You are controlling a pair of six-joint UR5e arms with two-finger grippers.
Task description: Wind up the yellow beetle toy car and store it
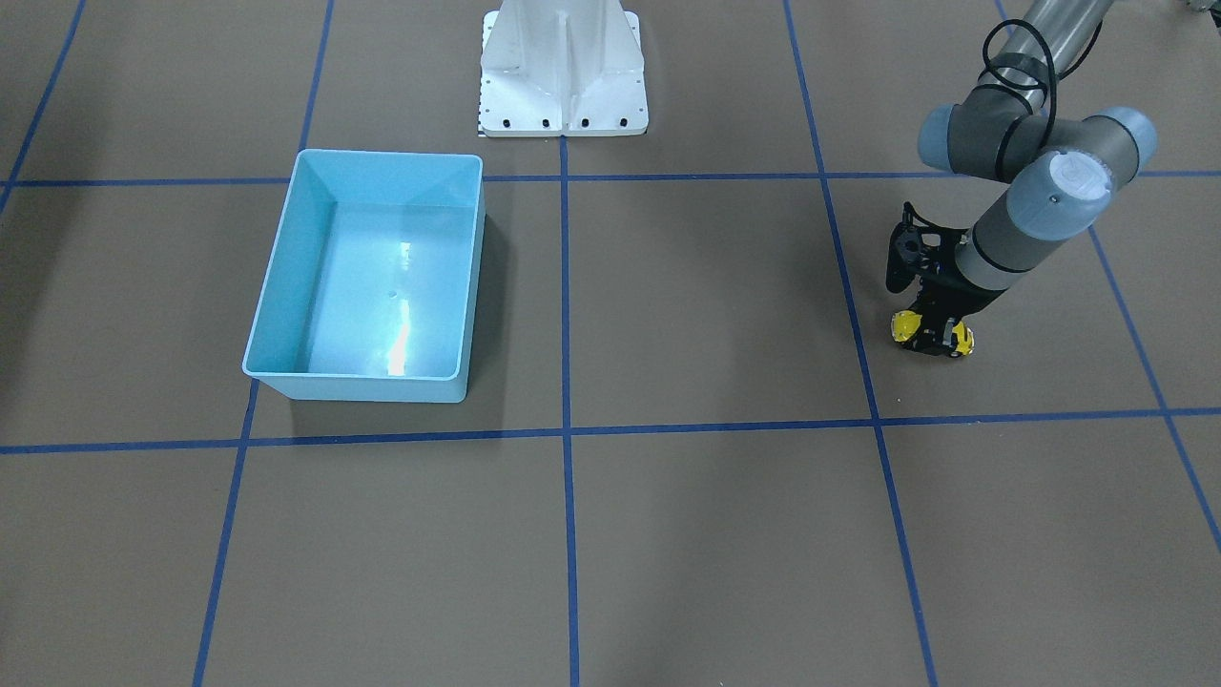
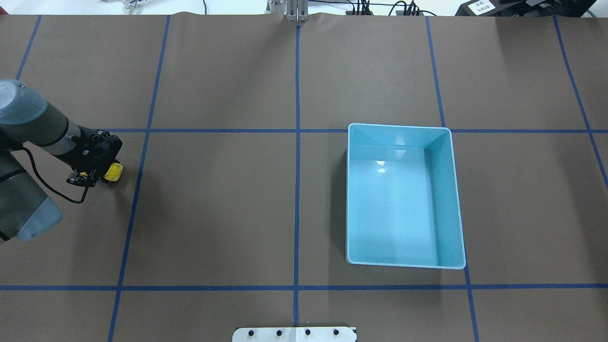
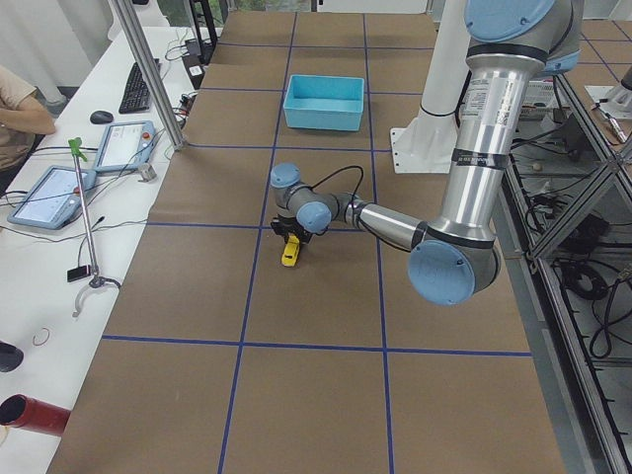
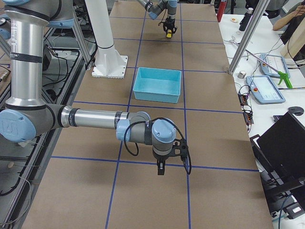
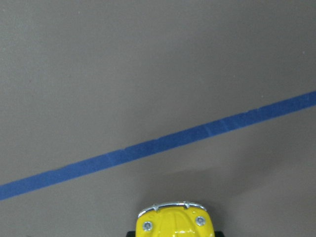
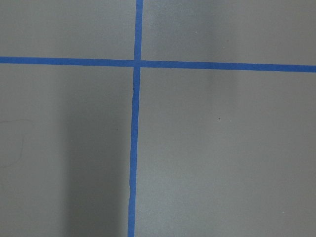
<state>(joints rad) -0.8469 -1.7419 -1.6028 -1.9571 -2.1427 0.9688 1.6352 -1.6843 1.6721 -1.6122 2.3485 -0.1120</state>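
We find little to read: a white card [image 2: 479, 5] at the far edge of the table [image 1: 715, 534] carries print too small to make out, and the pale cap [image 1: 1078, 177] on the left arm's wrist joint bears a faint mark we cannot read. That arm stretches far out to the robot's left, forearm low and wrist bent so the left gripper [image 1: 933, 340] points down at the brown paper. Its fingers are clamped across the middle of the yellow beetle toy car [image 1: 901, 327], whose 2 ends show either side of them. We cannot tell whether its wheels touch the table. The car is well apart from the light-blue bin [image 2: 394, 137]. The right arm reaches level over the near end, its wrist turning the right gripper [image 4: 162, 168] downward above a crossing of 2 blue tape lines [image 6: 133, 148]. Its fingers are wide apart.
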